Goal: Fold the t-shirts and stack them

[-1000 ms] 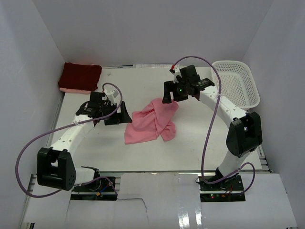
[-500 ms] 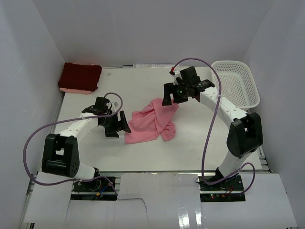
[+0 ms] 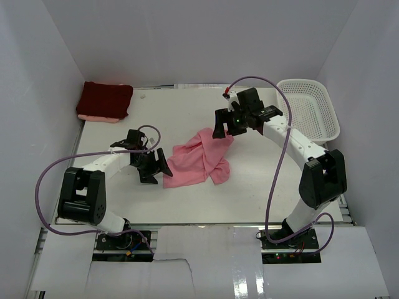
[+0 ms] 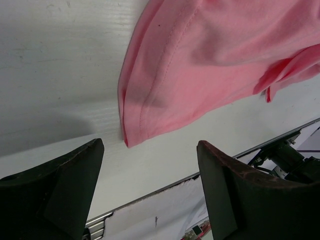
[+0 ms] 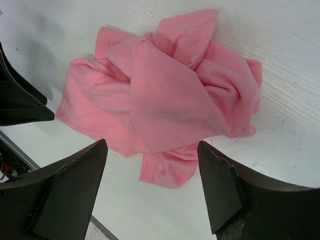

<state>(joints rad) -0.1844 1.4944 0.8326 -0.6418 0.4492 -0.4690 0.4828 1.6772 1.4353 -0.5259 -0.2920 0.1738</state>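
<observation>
A salmon pink t-shirt (image 3: 198, 160) lies crumpled mid-table. My left gripper (image 3: 158, 167) is open and low at the shirt's near left corner. In the left wrist view that corner (image 4: 150, 115) lies just ahead of the empty left gripper (image 4: 150, 144). My right gripper (image 3: 223, 126) hovers open over the shirt's far right end, and its wrist view looks straight down on the bunched pink t-shirt (image 5: 170, 95) with the right gripper (image 5: 152, 144) holding nothing. A dark maroon t-shirt (image 3: 105, 98) lies folded at the back left corner, with a pink layer (image 3: 98, 118) showing under its near edge.
A white mesh basket (image 3: 310, 109) stands at the back right, beside the right arm. White walls enclose the table on the left, back and right. The table's near edge rail (image 4: 150, 192) runs close below the left gripper. A left finger (image 5: 20, 97) shows in the right wrist view.
My left gripper has swung toward the near edge and settled at the pink t-shirt's near left corner, its jaws narrowing slightly. The right arm has barely moved.
</observation>
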